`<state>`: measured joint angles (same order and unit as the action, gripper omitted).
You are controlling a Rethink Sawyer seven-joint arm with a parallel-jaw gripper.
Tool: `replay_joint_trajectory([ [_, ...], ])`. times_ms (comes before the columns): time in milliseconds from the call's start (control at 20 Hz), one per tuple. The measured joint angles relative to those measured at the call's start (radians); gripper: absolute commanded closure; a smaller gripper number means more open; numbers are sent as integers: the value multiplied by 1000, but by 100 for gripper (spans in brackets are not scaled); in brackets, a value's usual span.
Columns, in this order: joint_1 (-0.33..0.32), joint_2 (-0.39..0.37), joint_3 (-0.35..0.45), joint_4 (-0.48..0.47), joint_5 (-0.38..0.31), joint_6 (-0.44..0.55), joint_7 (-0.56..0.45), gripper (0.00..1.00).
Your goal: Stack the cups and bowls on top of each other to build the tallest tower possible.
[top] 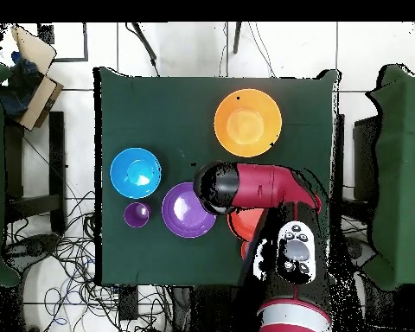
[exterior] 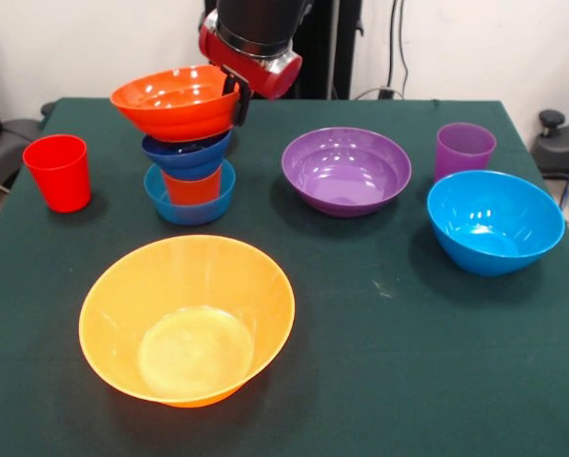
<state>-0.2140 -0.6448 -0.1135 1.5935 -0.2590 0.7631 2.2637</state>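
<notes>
upper left of the front view: a four-piece stack of one glossy red-orange bowl (exterior: 177,99), dark blue small bowl (exterior: 186,152), orange-red cup (exterior: 191,187) and light blue small bowl (exterior: 189,204). the claw (exterior: 237,99) is clamped on the top bowl's rim. around it on the green tabletop (exterior: 380,314) stand three loose bowls, namely yellow-orange (exterior: 186,319), purple (exterior: 346,169) and light blue (exterior: 495,221), and two cups, red (exterior: 58,171) and purple (exterior: 464,149).

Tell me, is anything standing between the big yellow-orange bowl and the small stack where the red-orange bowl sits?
Nothing visible does. In the front view, only bare green table lies between the yellow-orange bowl and the stack under the red-orange bowl. The purple bowl and red cup stand off to the sides.
</notes>
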Motion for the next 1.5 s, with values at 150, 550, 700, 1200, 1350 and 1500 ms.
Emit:
replay_joint_trajectory([
  [150, 0, 0, 1, -2, 0, 6, 0, 100],
  [550, 0, -1, 4, -12, 0, 24, 0, 100],
  [700, 0, -1, 4, -14, 0, 24, 0, 100],
  [1200, 0, 0, 4, -16, 0, 24, 0, 100],
  [1350, 0, 0, 4, -16, 0, 24, 0, 100],
  [1500, 0, 1, 4, -16, 0, 24, 0, 100],
])
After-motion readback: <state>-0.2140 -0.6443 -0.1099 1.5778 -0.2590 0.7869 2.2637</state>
